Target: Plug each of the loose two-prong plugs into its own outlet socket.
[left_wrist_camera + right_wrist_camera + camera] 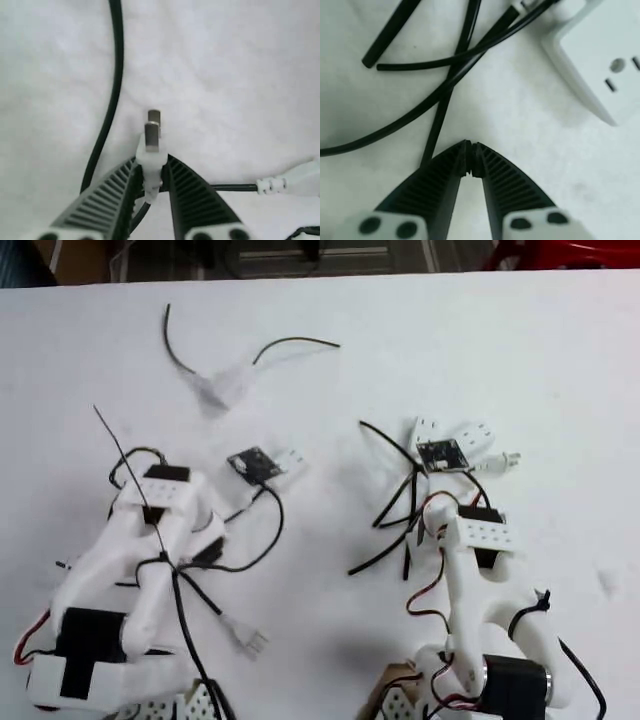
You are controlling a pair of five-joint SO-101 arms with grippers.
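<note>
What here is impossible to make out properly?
- High view: the far white lump is too blurred to name.
- Right wrist view: the outlet is cut off by the picture's edge.
- Left wrist view: the left claw covers the rear of the held plug; a white cord end runs off the edge.

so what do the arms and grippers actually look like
The left arm and right arm have white plastic shells, black motors and loose black and red wires. The left gripper and right gripper are black, ribbed inside, tapering to points.
</note>
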